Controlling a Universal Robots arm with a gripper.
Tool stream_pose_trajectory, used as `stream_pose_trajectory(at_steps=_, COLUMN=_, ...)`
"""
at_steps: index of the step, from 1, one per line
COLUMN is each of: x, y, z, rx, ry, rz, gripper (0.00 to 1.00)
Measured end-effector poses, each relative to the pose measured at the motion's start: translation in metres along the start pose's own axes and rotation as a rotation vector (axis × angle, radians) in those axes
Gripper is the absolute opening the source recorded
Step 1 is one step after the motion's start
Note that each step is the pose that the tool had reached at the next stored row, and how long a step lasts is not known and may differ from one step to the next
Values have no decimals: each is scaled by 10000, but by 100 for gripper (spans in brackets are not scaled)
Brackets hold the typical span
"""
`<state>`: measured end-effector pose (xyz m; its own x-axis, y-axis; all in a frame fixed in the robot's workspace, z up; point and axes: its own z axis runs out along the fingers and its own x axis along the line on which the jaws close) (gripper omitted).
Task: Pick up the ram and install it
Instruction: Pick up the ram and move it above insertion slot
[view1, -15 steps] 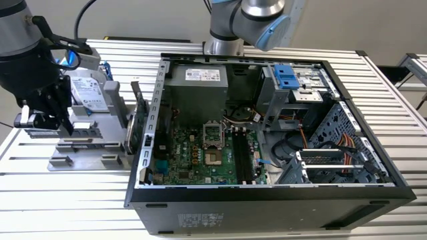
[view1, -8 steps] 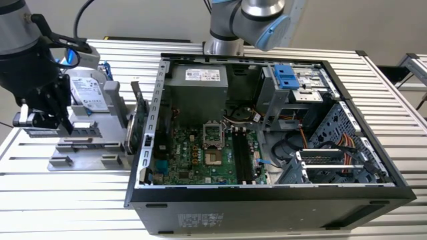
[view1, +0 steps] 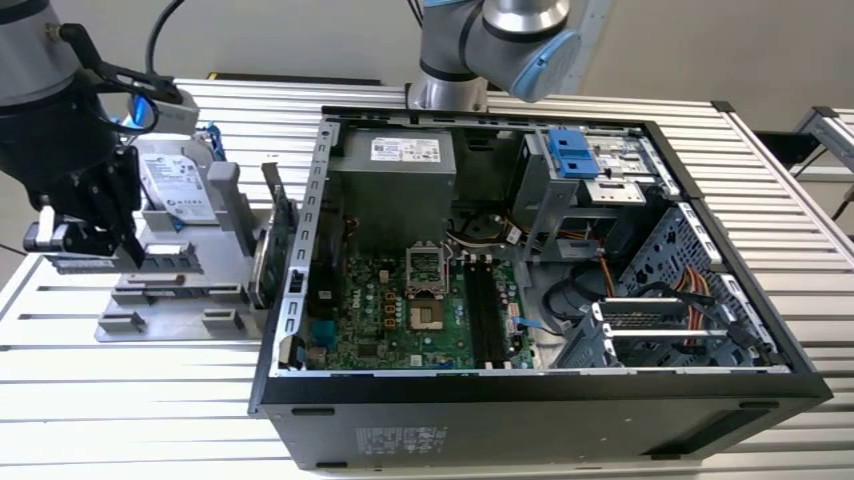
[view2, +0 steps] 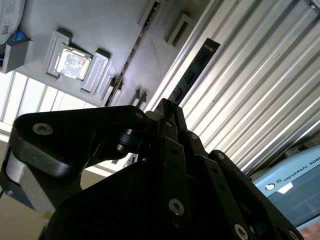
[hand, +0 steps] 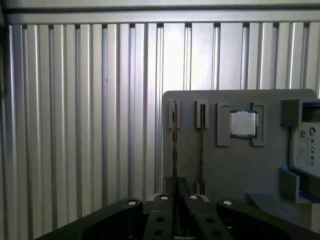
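Gripper (view2: 167, 107) — tight on the ram (view2: 194, 70)

**Arm** (view1: 514, 30): one unit, silver-grey, with a blue-capped joint above an upright base column. It stands at the far side of the exterior view, near the centre.

**Wrist** (view1: 34, 90): silver-grey and black housing at the exterior view's left, pointing downward.

**Gripper** (view1: 80, 225): black, two-fingered linkage type, hanging below the wrist with its tips lowest. In the second wrist view the gripper (view2: 169, 107) is seen from behind, with linkage bars and screw heads showing. In the first wrist view the gripper (hand: 178, 192) sits centred, with its links spread symmetrically.

**Fingers** (view2: 171, 150): flat bars drawn together, side by side.

**Load**: ram (view2: 192, 70), clamped edge-on between the fingertips and projecting on both sides of them, level and crosswise to the fingers.
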<state>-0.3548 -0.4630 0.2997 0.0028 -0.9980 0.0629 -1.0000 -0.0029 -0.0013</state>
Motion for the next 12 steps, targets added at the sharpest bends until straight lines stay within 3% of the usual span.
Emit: stream_pose_trajectory(at_steps=12, x=1, y=1, z=-24, rx=0, ry=0, rz=1, gripper=0)
